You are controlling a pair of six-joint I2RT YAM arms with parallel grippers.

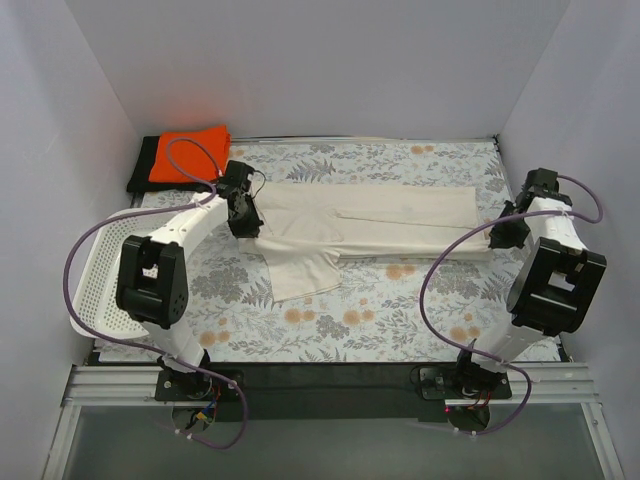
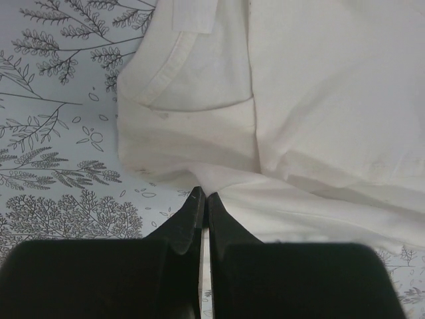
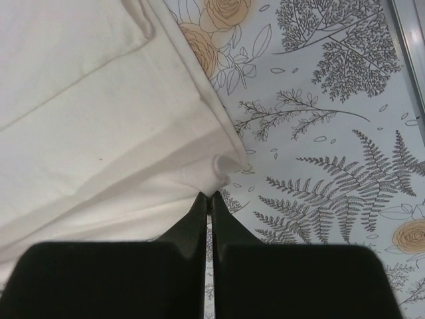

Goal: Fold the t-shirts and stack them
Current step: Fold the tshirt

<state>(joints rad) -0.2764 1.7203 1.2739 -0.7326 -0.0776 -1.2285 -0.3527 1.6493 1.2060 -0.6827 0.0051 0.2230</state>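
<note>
A plain cream cotton t-shirt (image 1: 380,215) lies stretched lengthwise across the middle of the bench (image 1: 400,310), which is covered in a pale floral-print cloth. The shirt is partly folded along its length, and one sleeve (image 1: 300,270) spreads toward the near edge.

The left gripper (image 1: 247,226) sits at the shirt's collar end. Its fingers (image 2: 192,212) are closed together, with their tips pinching the fabric edge just below the ribbed neckline (image 2: 166,70). The right gripper (image 1: 497,240) is at the opposite end, its fingers (image 3: 194,219) likewise closed, nipping a small curl of the hem corner (image 3: 216,174).

In the far left corner, a folded bright orange t-shirt (image 1: 190,152) rests on top of a black t-shirt (image 1: 140,165). A white perforated plastic basket (image 1: 95,280) stands at the bench's left side.
</note>
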